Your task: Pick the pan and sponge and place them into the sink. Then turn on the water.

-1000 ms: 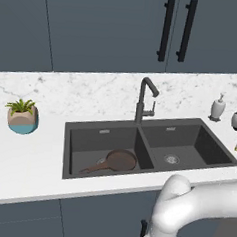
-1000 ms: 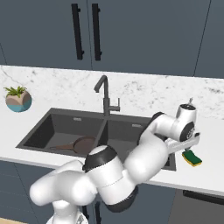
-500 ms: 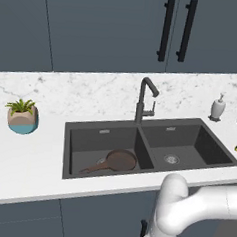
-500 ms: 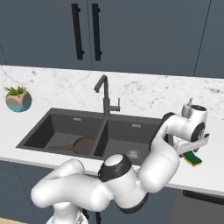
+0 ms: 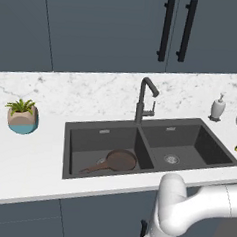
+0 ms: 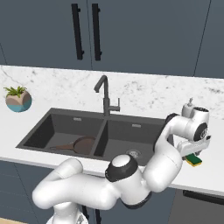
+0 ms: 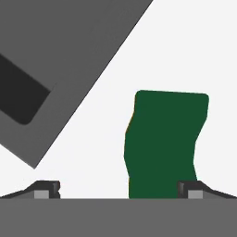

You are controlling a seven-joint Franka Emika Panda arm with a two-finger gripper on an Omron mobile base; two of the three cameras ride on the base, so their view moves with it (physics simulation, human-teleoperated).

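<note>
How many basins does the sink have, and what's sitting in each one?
2. The left basin holds the pan. The right basin holds nothing but its drain. The sponge lies on the counter right of the sink, under the open gripper.

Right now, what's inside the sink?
The pan lies in the left basin of the sink; the right basin holds just its drain. The arm hides part of it in the right view.

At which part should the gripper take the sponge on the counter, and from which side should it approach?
The sponge lies flat on the counter right of the sink, green face up. Probably best from straight above, jaws across its two long edges at mid-length. The open gripper hovers over it, but one fingertip overlaps the sponge, so shift sideways before descending.
</note>
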